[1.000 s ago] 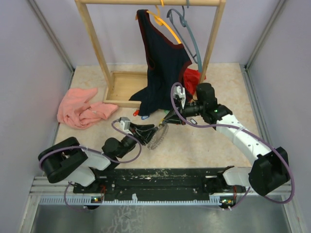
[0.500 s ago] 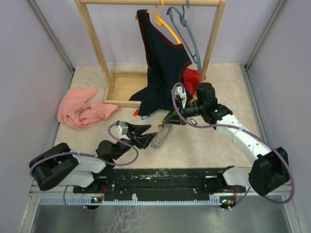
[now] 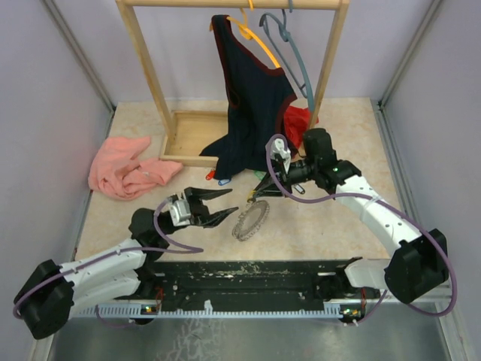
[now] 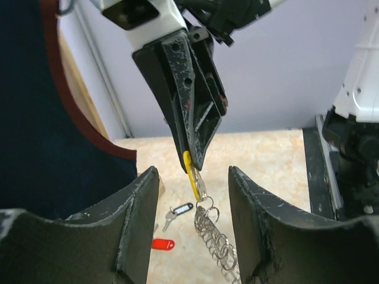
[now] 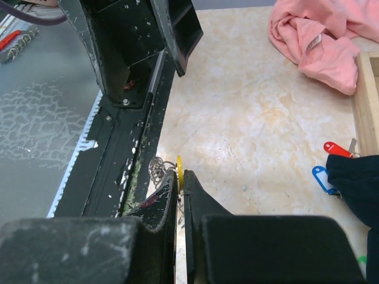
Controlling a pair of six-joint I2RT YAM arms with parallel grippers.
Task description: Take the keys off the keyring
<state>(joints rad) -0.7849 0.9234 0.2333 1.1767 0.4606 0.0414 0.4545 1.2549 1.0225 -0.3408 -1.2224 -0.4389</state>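
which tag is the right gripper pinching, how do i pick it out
Start at the wooden rack, then drop to the right gripper. Pinched in it is the yellow tag, with the keyring below it. It alone is yellow and off the table; the red tag and blue tag lie loose.

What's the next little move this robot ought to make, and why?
Probably the left claw should ease forward and close on the keyring. The right claw pinches the yellow tag with the ring hanging below it, while the left claw is open, empty, and facing the ring.
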